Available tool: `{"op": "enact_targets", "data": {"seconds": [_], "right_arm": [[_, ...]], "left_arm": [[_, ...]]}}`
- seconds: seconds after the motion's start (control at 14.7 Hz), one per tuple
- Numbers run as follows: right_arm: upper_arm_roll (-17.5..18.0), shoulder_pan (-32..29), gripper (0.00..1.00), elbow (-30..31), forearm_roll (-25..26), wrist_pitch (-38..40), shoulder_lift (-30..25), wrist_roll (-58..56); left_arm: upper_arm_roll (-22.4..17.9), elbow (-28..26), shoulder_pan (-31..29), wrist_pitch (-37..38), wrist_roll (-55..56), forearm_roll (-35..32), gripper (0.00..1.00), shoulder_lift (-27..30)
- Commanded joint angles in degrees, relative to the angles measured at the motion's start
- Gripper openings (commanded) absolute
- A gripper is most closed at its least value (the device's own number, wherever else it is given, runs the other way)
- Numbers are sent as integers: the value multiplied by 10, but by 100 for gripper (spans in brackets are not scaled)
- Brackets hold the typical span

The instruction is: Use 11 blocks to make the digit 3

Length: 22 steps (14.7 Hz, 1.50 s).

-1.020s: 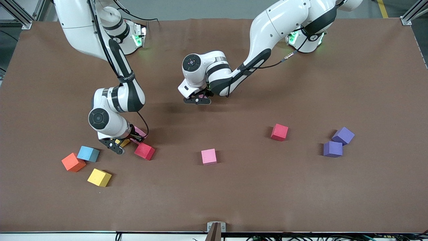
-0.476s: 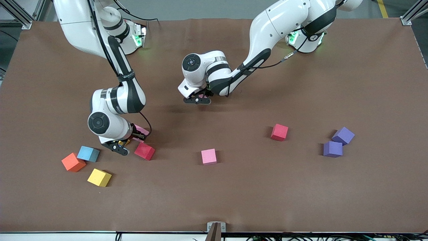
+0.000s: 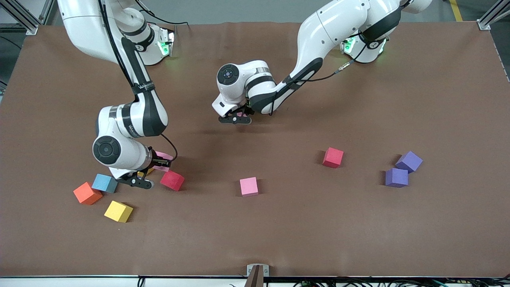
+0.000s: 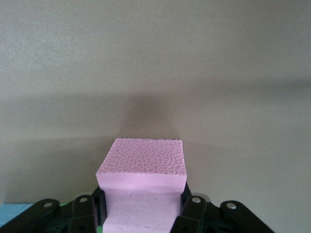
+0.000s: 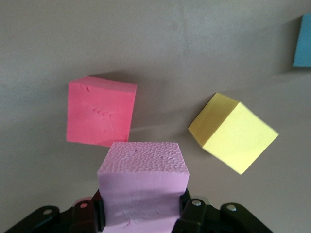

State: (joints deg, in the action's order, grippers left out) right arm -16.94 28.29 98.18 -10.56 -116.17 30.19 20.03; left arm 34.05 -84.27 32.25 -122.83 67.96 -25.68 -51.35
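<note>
Two white robot arms reach over a brown surface (image 3: 438,99) scattered with small foam cubes. Both grippers are closed on pink blocks.

From the left arm's base, the arm stretches toward the middle of the surface, and the left gripper (image 3: 236,118) hangs low there. Its wrist view shows the fingers (image 4: 193,213) clamped on two opposite sides of a pink block (image 4: 142,187), with only bare surface below. A sliver of light blue (image 4: 12,213) shows at the edge of that view.

At the right arm's end of the surface, the right gripper (image 3: 137,181) is raised above a cluster of cubes. Its wrist view shows it pinching a second pink block (image 5: 143,187), raised above a red block (image 5: 100,111) and a yellow block (image 5: 233,132) that lie apart from each other on the surface.

Around that gripper in the front view lie a light blue block (image 3: 104,183) touching an orange cube (image 3: 87,193), another yellow block (image 3: 118,211) nearer the camera, and the red block (image 3: 172,180).

Alone near the middle sits a third pink block (image 3: 249,186). Toward the left arm's end are a second red block (image 3: 332,157) and two purple blocks (image 3: 402,169) just beside each other.

No part of the digit 3 can be seen laid out yet; all the blocks in view lie loose and scattered.
</note>
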Motion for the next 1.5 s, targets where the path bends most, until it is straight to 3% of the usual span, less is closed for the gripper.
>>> {"op": "enact_targets", "data": {"seconds": [0.0, 0.54, 0.61, 0.75, 0.82, 0.88, 1.43], "right_arm": [[5, -9, 18, -8, 11, 23, -8, -11], [5, -3, 16, -23, 11, 54, -8, -10], [6, -2, 16, -23, 10, 55, -8, -10], [6, -1, 16, -22, 11, 59, -8, -10], [5, -2, 16, -23, 11, 61, -8, -10], [5, -2, 16, -22, 11, 62, -8, -9], [8, 0, 16, -25, 10, 63, -16, -10]], "left_arm": [[-4, 9, 10, 3, 12, -1, 20, -9], [-4, 9, 11, 0, 31, -6, 21, -14], [-4, 8, 11, 0, 31, -7, 24, -14], [-4, 9, 11, 0, 30, -8, 52, -14], [-5, 9, 11, 0, 27, -11, 80, -12], [-5, 9, 11, 0, 26, -26, 100, -10], [0, 4, 7, 12, 35, -34, 100, 21]]}}
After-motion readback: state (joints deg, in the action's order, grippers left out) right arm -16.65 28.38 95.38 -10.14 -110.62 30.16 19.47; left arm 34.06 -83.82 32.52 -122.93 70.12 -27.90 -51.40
